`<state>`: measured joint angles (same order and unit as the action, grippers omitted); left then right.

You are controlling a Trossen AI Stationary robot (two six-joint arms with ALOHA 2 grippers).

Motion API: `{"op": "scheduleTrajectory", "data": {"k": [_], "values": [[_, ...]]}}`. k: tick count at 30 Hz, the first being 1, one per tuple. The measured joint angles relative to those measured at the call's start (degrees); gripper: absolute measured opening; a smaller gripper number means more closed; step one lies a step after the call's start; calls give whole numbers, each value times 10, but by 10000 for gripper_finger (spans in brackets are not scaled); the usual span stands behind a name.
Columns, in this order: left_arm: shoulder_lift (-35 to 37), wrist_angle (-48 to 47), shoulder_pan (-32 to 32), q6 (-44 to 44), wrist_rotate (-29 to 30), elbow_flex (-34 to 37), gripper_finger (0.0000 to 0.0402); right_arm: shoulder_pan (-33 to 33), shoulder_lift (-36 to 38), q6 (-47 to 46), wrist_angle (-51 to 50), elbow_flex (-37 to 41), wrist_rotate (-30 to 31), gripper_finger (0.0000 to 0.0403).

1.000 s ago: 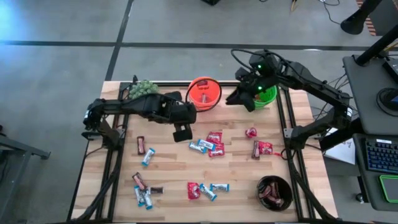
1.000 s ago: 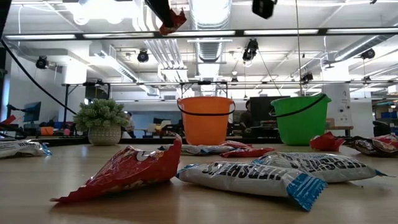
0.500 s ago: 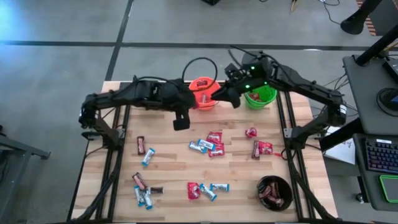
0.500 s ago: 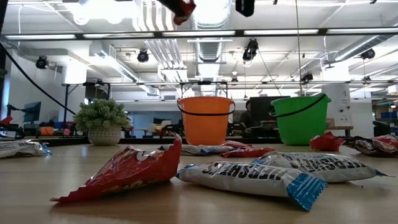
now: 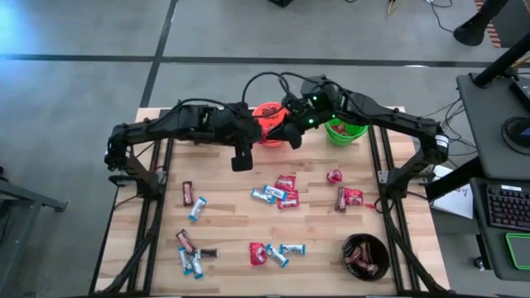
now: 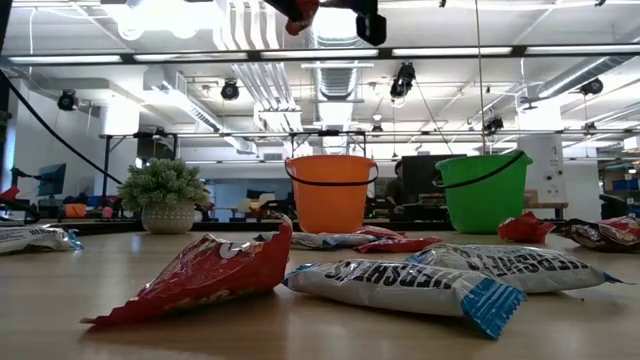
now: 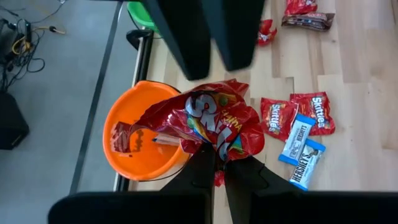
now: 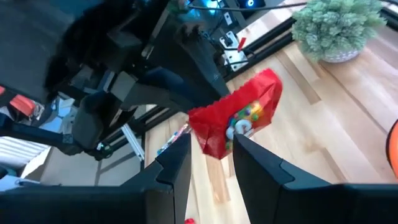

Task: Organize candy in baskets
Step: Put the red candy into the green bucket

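While my left claw [image 7: 217,163] pinches the red Skittles packet [image 7: 208,121] by one crimped edge above the orange pail [image 7: 138,134], the light, crinkly, slippery wrapper sags; my right claw [image 8: 210,155], half-open and empty, hovers beside the packet.

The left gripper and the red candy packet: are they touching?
Touching. The left wrist view shows the left gripper shut on the red candy packet's edge, above the orange pail.
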<state>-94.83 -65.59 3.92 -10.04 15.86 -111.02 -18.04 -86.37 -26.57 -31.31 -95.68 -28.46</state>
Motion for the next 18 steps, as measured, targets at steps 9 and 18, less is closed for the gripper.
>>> {"op": "scheduleTrajectory", "data": {"k": [9, 18], "values": [[0, 0, 2, -3, -4, 0, 0, 1, -1, 7, 6, 0, 1, 109], [0, 1, 2, -3, -4, 0, 0, 1, -11, 9, 6, 0, 30, 109]]}}
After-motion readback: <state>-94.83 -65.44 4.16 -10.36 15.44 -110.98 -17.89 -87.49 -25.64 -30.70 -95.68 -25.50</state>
